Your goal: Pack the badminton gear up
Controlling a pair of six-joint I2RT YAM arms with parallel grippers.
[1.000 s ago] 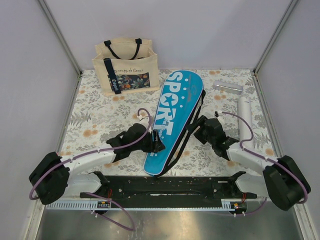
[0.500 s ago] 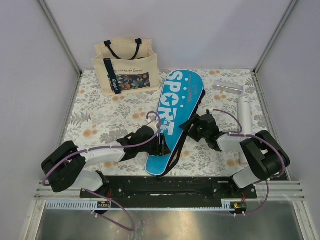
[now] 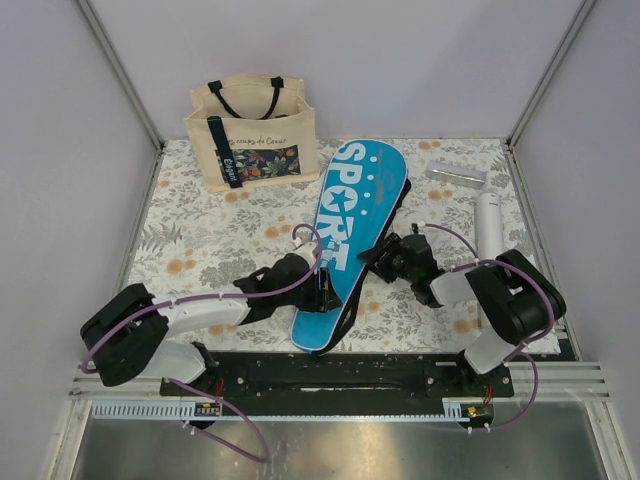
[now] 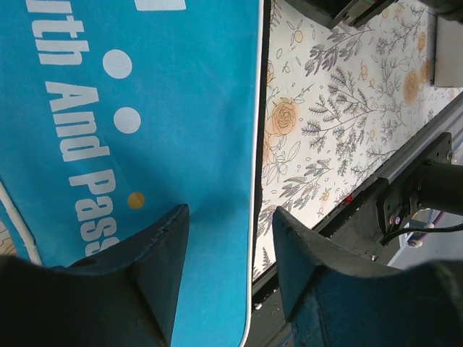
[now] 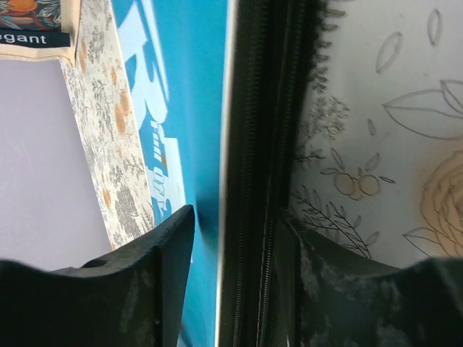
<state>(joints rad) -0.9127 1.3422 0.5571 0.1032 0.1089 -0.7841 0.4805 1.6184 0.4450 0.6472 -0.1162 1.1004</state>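
The blue SPORT case (image 3: 355,195) lies slantwise on the flowered table, wide end far, narrow end near. My left gripper (image 3: 323,290) is over its narrow end. In the left wrist view it (image 4: 230,213) is open, one finger over the blue fabric (image 4: 145,144), the other past the white-piped edge. My right gripper (image 3: 376,262) is at the case's right side. Its jaws (image 5: 237,220) are open and straddle the black zipper edge (image 5: 268,144), the right finger against it. A white tube (image 3: 488,222) lies at the right.
A beige tote (image 3: 252,135) with black straps stands at the back left. A small silvery piece (image 3: 455,174) lies beyond the tube. The black base rail (image 3: 330,372) runs along the near edge. Grey walls close in three sides.
My right gripper slid left onto the case's zipper edge and its jaws narrowed, the arm folding in. My left gripper shifted right onto the narrow end, then held still.
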